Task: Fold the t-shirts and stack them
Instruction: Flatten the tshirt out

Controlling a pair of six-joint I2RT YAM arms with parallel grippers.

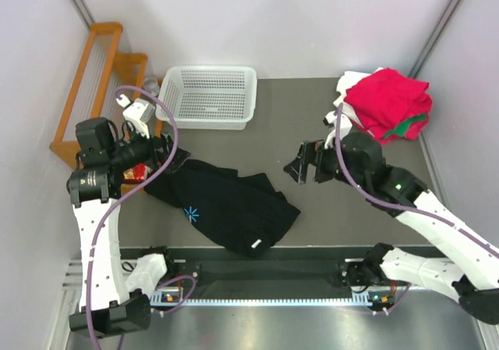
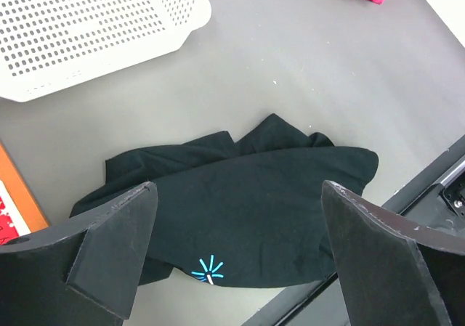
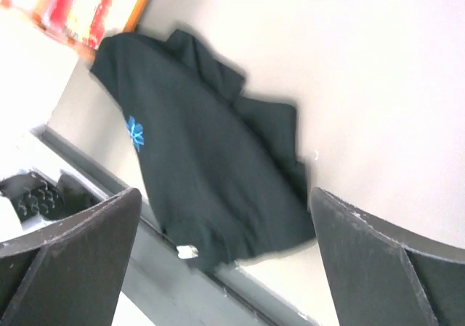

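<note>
- Currently, a crumpled black cloth t-shirt [image 1: 226, 206] lies on the grey table [image 1: 335, 217] near its front edge — unfolded.
- Left end effector [image 1: 175, 159] and right end effector [image 1: 304, 167] hover open, empty.
- Best spread flat before folding.

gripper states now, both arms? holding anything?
Left gripper: open, holding nothing, above the black t-shirt.
Right gripper: open, holding nothing.
</note>
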